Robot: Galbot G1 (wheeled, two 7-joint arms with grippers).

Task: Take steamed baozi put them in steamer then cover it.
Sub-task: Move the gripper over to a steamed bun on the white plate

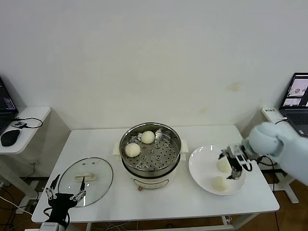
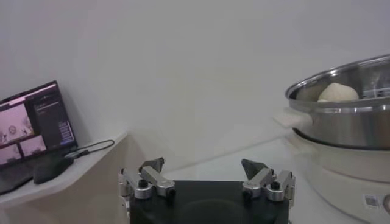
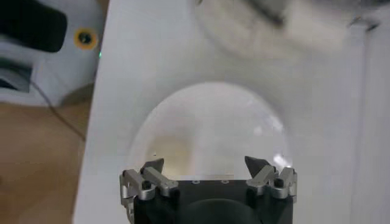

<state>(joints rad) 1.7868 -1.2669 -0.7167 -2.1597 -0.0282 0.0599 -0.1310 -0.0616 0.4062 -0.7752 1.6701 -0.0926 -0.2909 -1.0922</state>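
While two steamed baozi (image 1: 133, 150) sit inside the steamer (image 1: 151, 169) at table centre, two more lie on a white plate (image 1: 201, 164) beside it. Smooth, cream-white buns. Right gripper (image 1: 235, 162) hovers wide open over the plate; left gripper (image 1: 65, 192) waits open near the cover (image 1: 101, 175).

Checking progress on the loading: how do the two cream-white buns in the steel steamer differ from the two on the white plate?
The two buns in the steamer sit on the perforated tray of the shiny steel pot, untouched. The two buns on the plate lie on the flat white plate, with the open right gripper over them. All are round, smooth, cream-white.
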